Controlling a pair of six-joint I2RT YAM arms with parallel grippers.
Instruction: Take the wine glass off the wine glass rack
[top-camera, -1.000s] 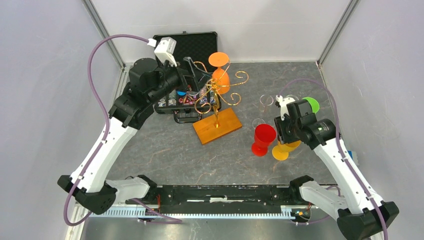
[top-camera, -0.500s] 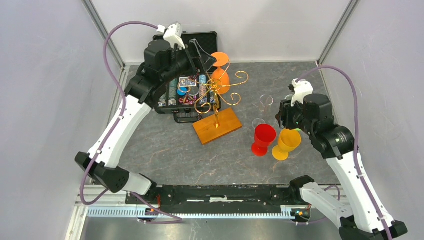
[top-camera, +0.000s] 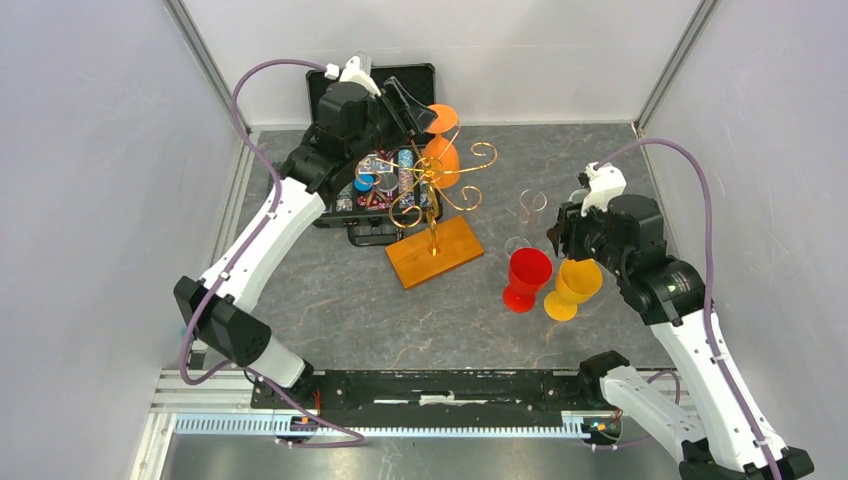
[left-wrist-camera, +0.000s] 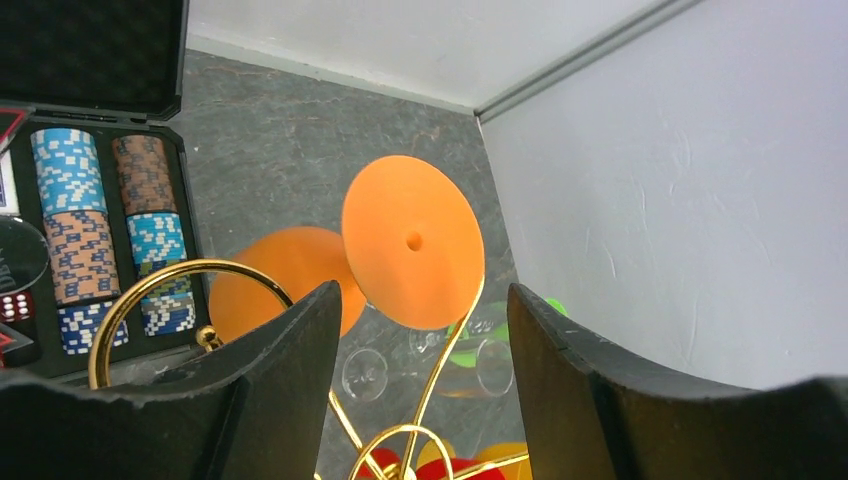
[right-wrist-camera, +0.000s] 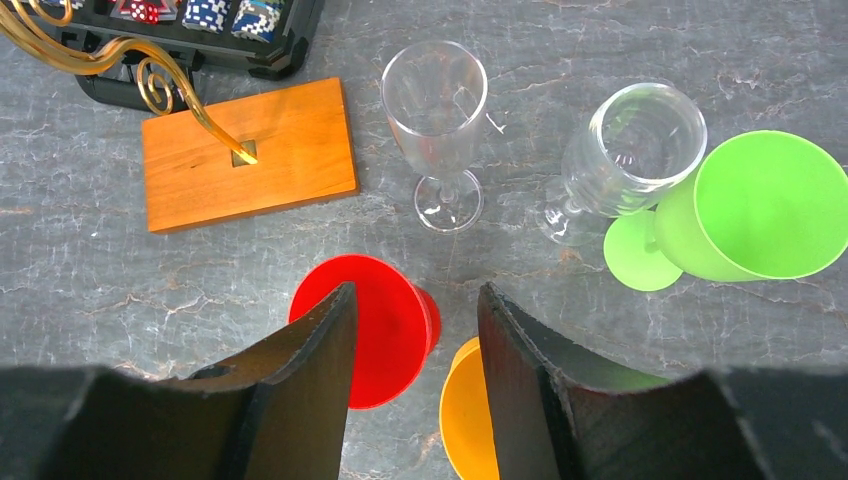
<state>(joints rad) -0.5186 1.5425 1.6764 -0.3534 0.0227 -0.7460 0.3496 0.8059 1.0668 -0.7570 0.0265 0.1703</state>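
An orange wine glass (top-camera: 441, 158) hangs upside down on the golden wine glass rack (top-camera: 433, 205), with its round foot (top-camera: 438, 118) on top. My left gripper (top-camera: 412, 108) is open beside that foot. In the left wrist view the foot (left-wrist-camera: 412, 240) sits just beyond my left gripper (left-wrist-camera: 425, 295), with the bowl (left-wrist-camera: 285, 280) behind the left finger and a gold wire (left-wrist-camera: 455, 350) running between the jaws. My right gripper (right-wrist-camera: 416, 290) is open and holds nothing, hovering over a red glass (right-wrist-camera: 385, 325) and a yellow glass (right-wrist-camera: 475, 420).
An open black case of chips (top-camera: 375, 90) stands behind the rack. The rack's wooden base (top-camera: 435, 250) lies mid-table. The red glass (top-camera: 528, 272) and yellow glass (top-camera: 575, 285) stand to its right. Two clear glasses (right-wrist-camera: 435, 100) (right-wrist-camera: 640, 140) and a green glass (right-wrist-camera: 760, 205) stand further back.
My left gripper has moved back and right to the orange glass's foot, and its jaws have narrowed. My right gripper has let go of the yellow glass and risen above it.
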